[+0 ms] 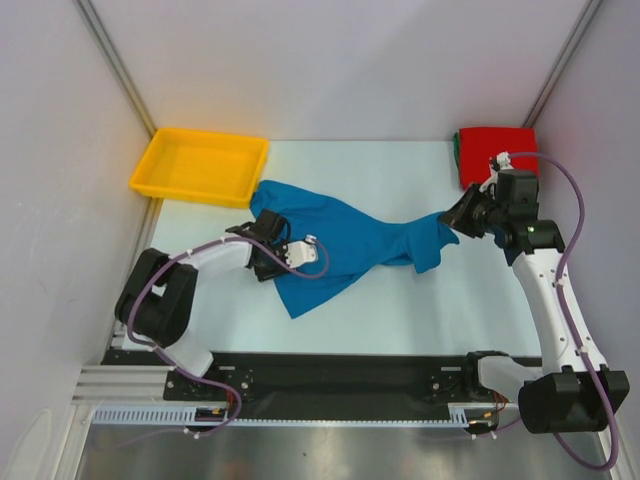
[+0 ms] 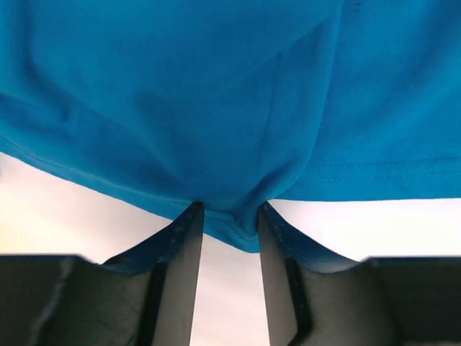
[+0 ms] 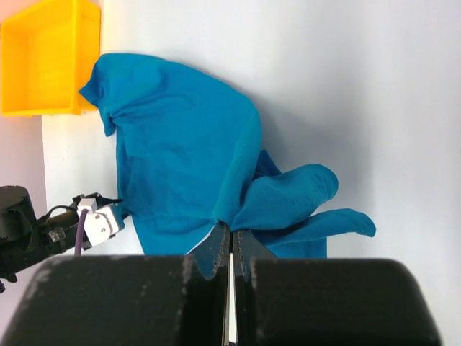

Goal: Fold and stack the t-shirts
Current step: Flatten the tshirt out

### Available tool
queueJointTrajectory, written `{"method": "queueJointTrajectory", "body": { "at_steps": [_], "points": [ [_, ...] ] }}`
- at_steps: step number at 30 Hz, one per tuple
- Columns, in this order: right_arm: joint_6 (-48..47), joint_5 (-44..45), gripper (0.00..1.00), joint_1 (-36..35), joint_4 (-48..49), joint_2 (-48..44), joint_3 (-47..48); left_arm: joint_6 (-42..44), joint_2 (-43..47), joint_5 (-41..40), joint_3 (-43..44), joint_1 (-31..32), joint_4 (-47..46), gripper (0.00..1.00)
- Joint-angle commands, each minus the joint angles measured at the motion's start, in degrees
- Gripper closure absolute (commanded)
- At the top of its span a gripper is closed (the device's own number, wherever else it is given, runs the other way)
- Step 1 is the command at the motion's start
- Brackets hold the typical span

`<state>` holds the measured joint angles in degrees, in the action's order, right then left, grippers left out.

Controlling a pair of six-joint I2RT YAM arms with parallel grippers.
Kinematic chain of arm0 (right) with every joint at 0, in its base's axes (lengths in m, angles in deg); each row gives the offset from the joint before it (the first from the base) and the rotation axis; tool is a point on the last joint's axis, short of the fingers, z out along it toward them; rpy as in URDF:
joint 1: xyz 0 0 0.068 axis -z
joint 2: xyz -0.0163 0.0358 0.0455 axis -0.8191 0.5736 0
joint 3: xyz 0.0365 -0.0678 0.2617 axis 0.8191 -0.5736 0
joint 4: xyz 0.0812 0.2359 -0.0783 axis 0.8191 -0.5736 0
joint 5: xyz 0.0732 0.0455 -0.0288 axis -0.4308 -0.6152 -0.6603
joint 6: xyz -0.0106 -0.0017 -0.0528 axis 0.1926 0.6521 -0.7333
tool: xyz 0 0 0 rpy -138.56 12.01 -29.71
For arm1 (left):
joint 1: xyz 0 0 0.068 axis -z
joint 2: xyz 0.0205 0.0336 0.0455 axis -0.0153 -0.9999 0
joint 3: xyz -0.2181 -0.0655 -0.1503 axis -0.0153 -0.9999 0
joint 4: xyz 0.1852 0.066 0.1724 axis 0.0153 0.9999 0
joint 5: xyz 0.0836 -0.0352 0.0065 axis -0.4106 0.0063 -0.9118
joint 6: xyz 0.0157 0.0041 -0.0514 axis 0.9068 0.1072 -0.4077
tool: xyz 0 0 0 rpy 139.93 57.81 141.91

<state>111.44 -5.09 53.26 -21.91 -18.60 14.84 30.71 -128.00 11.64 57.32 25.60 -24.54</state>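
Observation:
A bright blue t-shirt (image 1: 340, 245) lies crumpled across the middle of the table. My left gripper (image 1: 265, 230) is at its left side. In the left wrist view its jaws (image 2: 228, 213) stand apart, with a bunched fold of the blue hem (image 2: 230, 231) between the tips. My right gripper (image 1: 455, 218) is at the shirt's right end. In the right wrist view it (image 3: 232, 232) is shut on a bunch of the blue cloth (image 3: 180, 144). A folded red shirt (image 1: 497, 152) lies at the back right, with a thin green edge (image 1: 457, 150) at its left side.
A yellow plastic tray (image 1: 200, 168) stands at the back left, just beyond the shirt's far corner; it also shows in the right wrist view (image 3: 43, 58). White walls close in the table on the left, back and right.

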Motion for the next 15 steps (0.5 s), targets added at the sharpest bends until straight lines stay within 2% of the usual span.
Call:
{"method": "queueJointTrajectory", "body": {
  "at_steps": [1,3,6,7,9,13,15],
  "points": [
    [-0.47,0.27,1.0,0.24,0.86,-2.17,0.62,1.59,-3.03,0.05,-2.48,-0.9,0.64,0.64],
    [-0.73,1.67,1.0,0.59,-0.54,-2.35,1.76,1.42,-1.72,-1.33,-2.48,-1.52,1.52,0.99],
    [-1.7,2.2,1.0,3.04,-5.26,-2.09,5.43,-0.25,2.05,-1.01,2.16,-3.79,8.89,1.0],
    [-2.57,2.29,1.0,3.84,-6.94,-2.0,6.59,-1.65,4.15,-0.13,6.35,-4.67,11.43,1.0],
    [-3.28,2.12,1.0,5.86,-12.65,-2.7,10.53,-2.27,9.87,2.59,11.47,-7.04,21.27,1.0],
    [-5.3,2.81,1.0,8.5,-22.93,-4.2,18.17,-2.62,17.52,8.04,27.61,-9.6,39.71,1.0],
    [-5.66,2.47,1.0,8.51,-28.57,-4.2,20.12,-3.59,20.07,9.02,31.51,-10.65,43.78,1.0]
  ]
}}
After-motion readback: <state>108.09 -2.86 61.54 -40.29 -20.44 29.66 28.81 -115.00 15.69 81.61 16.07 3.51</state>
